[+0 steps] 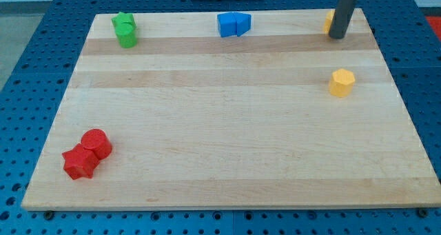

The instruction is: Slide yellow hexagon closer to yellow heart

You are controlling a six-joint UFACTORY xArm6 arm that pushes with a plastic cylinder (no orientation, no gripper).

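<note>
The yellow hexagon sits on the wooden board at the view's right, a little above mid-height. A second yellow block, the yellow heart, lies at the view's top right; the dark rod hides most of it, so its shape does not show. My tip rests on the board just right of and below the heart, touching or nearly touching it. The tip is well above the hexagon, with bare wood between them.
Two green blocks sit together at the view's top left. Two blue blocks touch at the top centre. A red cylinder and a red star-like block touch at the bottom left. Blue perforated table surrounds the board.
</note>
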